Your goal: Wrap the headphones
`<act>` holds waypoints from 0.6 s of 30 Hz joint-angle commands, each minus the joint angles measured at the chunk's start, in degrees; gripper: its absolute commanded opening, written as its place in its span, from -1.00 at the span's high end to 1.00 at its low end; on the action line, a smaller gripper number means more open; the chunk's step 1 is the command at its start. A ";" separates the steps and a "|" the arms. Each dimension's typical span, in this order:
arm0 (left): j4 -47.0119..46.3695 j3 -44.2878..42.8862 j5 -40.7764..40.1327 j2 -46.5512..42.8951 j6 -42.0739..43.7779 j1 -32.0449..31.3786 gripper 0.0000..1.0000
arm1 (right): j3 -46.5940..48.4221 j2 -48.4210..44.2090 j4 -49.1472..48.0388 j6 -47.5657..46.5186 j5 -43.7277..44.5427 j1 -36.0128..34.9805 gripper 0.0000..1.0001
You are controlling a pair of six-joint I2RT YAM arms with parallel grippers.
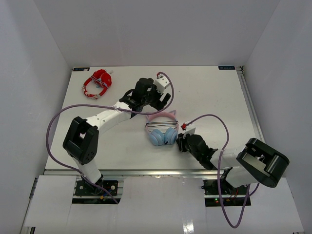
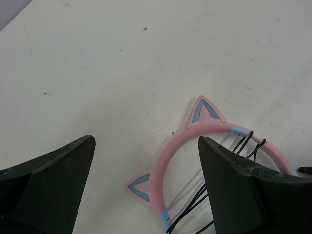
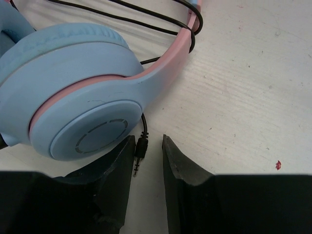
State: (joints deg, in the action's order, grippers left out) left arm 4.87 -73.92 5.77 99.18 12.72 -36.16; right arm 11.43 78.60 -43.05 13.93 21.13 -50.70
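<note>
Headphones (image 1: 162, 130) lie near the middle of the table (image 1: 214, 92), and neither gripper holds them.
You see the pink headband (image 2: 170, 151) on the far side and the two blue cups (image 3: 83, 122) side by side on the near side. The black cable (image 2: 192, 207) crosses the headband in several strands. Its plug (image 3: 140, 156) lies on the table just beside one cup, between the fingers of your right gripper (image 3: 148, 141). These jaws stand narrow, but a gap shows beside the plug, so they do not clamp it. Your left gripper (image 2: 146, 140) hangs above the cat-ear part of the headband, jaws spread wide, grasping nothing. The red pair (image 1: 97, 83) lies at the far left corner, well apart.
</note>
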 commanded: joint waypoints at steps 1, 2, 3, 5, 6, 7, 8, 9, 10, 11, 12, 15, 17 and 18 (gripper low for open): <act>-0.92 -0.12 -7.09 -8.21 -9.13 0.22 -0.96 | 1.52 2.56 -1.15 1.89 5.10 0.17 0.47; -0.92 0.47 -7.26 -9.06 -11.39 0.22 -0.96 | 1.80 2.91 -1.06 1.90 5.55 0.28 0.55; -0.92 1.41 -7.26 -10.17 -12.81 0.22 -0.96 | 2.15 3.27 -0.94 2.02 5.96 0.51 0.65; -0.91 3.50 -6.25 -12.50 -15.04 0.20 -0.96 | 2.68 3.96 -0.81 2.20 6.66 1.04 0.73; -0.87 4.55 -4.64 -13.50 -15.93 0.16 -0.96 | 2.89 4.12 -0.81 2.40 7.06 1.40 0.78; -0.83 5.58 -3.11 -14.50 -16.78 0.12 -0.96 | 3.08 4.28 -0.81 2.59 7.44 1.79 0.83; -0.83 6.42 -2.33 -15.34 -17.23 -0.04 -0.96 | 3.25 4.38 -0.81 2.69 7.53 2.43 0.83; -0.83 7.25 -1.55 -16.17 -17.69 -0.20 -0.96 | 3.41 4.48 -0.81 2.79 7.63 3.07 0.84; -0.83 8.16 -1.02 -17.05 -18.12 -0.37 -0.96 | 3.65 4.62 -0.81 2.78 7.69 3.63 0.85; -0.83 9.19 -0.95 -18.02 -18.52 -0.53 -0.96 | 4.05 4.85 -0.81 2.59 7.65 4.07 0.85; -0.83 10.22 -0.87 -18.98 -18.92 -0.70 -0.96 | 4.44 5.08 -0.81 2.39 7.62 4.50 0.85; -0.79 12.24 -0.63 -20.48 -19.66 -1.30 -0.96 | 6.19 6.52 -0.81 1.67 6.99 6.43 0.85; -0.51 13.42 -0.95 -21.05 -19.71 -1.81 -0.96 | 7.31 7.46 -0.81 1.05 6.10 7.61 0.85; -0.31 13.96 -1.28 -21.30 -19.75 -2.06 -0.96 | 7.89 7.95 -0.81 0.93 5.61 8.22 0.85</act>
State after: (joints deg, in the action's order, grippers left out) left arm 3.92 -61.99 3.75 81.02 -5.03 -37.08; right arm 16.33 84.65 -43.57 15.95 25.34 -45.11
